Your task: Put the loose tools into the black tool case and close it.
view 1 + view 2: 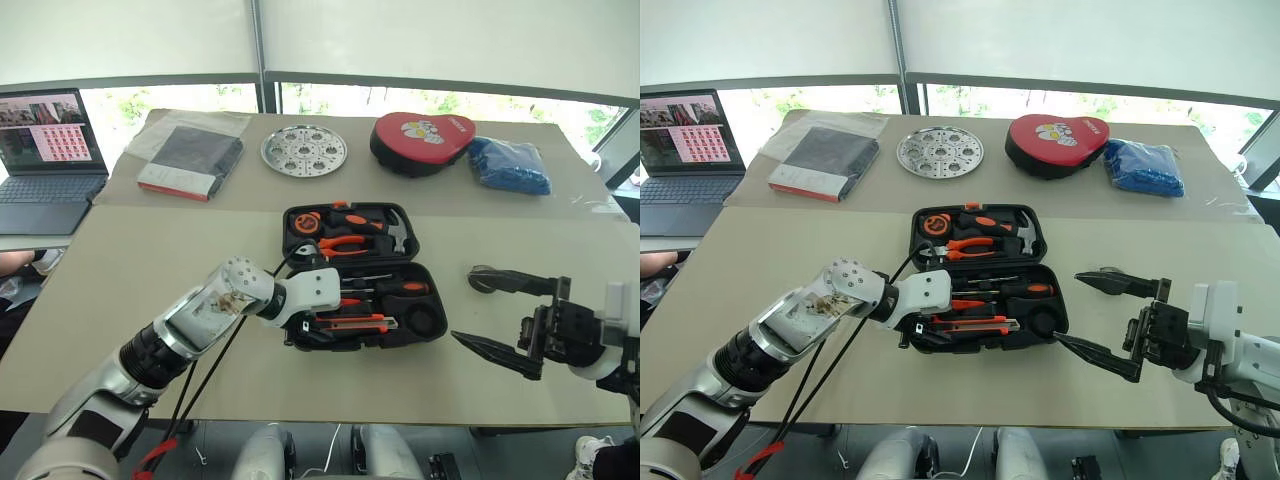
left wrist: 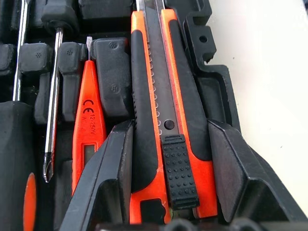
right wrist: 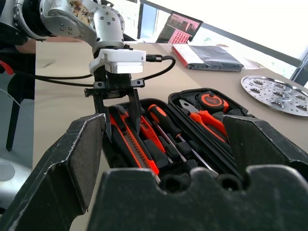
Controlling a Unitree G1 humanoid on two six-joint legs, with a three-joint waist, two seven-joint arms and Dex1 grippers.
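While the left end effector (image 2: 168,159) grips the utility knife (image 2: 166,96) inside the open black tool case (image 1: 430,330), the right end effector (image 1: 500,315) hovers wide open beside it.

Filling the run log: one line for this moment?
left gripper: around knife in case | right gripper: open, empty | lid: open

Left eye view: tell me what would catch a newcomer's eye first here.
The open black tool case in the middle of the table draws the eye, its recesses packed with orange-and-black tools. The left gripper reaches into its near half, fingers on either side of the orange-black utility knife. To the case's right, the right gripper hangs wide open above the table.
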